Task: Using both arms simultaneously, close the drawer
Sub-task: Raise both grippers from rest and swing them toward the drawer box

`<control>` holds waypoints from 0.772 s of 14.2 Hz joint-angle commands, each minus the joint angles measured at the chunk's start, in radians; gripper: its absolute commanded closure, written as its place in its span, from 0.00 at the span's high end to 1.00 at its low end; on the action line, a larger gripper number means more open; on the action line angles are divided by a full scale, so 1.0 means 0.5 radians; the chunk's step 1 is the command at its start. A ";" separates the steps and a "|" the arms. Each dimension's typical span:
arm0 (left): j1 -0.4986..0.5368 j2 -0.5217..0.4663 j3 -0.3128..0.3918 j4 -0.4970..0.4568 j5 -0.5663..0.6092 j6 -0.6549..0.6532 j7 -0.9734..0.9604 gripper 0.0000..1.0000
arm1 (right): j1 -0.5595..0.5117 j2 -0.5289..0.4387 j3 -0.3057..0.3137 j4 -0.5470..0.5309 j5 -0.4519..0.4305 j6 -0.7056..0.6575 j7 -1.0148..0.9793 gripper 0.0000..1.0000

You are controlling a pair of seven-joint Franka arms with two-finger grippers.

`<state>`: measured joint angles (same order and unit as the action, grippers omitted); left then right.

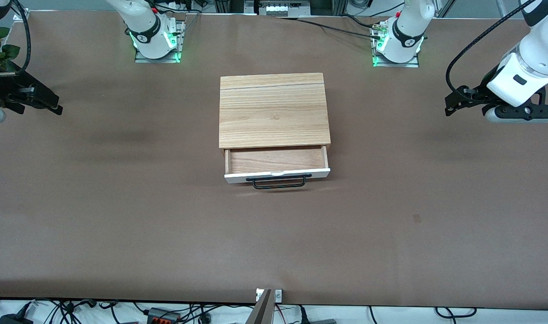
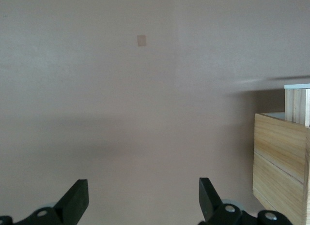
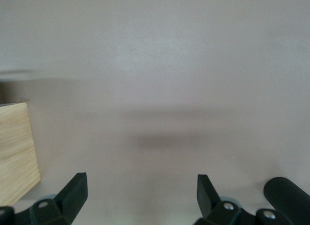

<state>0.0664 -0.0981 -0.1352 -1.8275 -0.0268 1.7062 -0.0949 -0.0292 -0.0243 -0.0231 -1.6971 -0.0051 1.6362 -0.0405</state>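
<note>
The oak box (image 1: 274, 110) sits mid-worktop (image 1: 121, 225), its drawer (image 1: 276, 168) pulled partway out toward six o'clock, black handle (image 1: 280, 181) facing the front camera. The left hand (image 1: 454, 104) hovers at three o'clock, the right hand (image 1: 49, 105) at nine; both have fingers spread, holding nothing.

drawer (image 1: 276, 160) out of box (image 1: 273, 110), toward front camera, mid-table (image 1: 121, 216)

One oak box (image 1: 273, 110), one drawer (image 1: 276, 165), one handle (image 1: 280, 181); two arms, two grippers: left gripper (image 1: 454, 104), right gripper (image 1: 53, 105).
</note>
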 commanded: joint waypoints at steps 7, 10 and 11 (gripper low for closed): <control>0.008 0.190 -0.024 0.224 0.020 -0.019 -0.025 1.00 | -0.028 0.000 0.025 0.029 0.001 -0.036 0.029 1.00; -0.031 0.398 -0.061 0.448 0.014 -0.034 -0.028 1.00 | -0.031 0.000 0.025 0.029 0.001 -0.036 0.026 1.00; -0.041 0.462 -0.073 0.516 0.014 -0.035 -0.031 1.00 | -0.031 0.003 0.025 0.029 -0.002 -0.036 0.017 1.00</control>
<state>0.0611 0.0346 -0.1530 -1.6879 -0.0269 1.7112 -0.0952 -0.0299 -0.0243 -0.0231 -1.6969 -0.0051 1.6358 -0.0402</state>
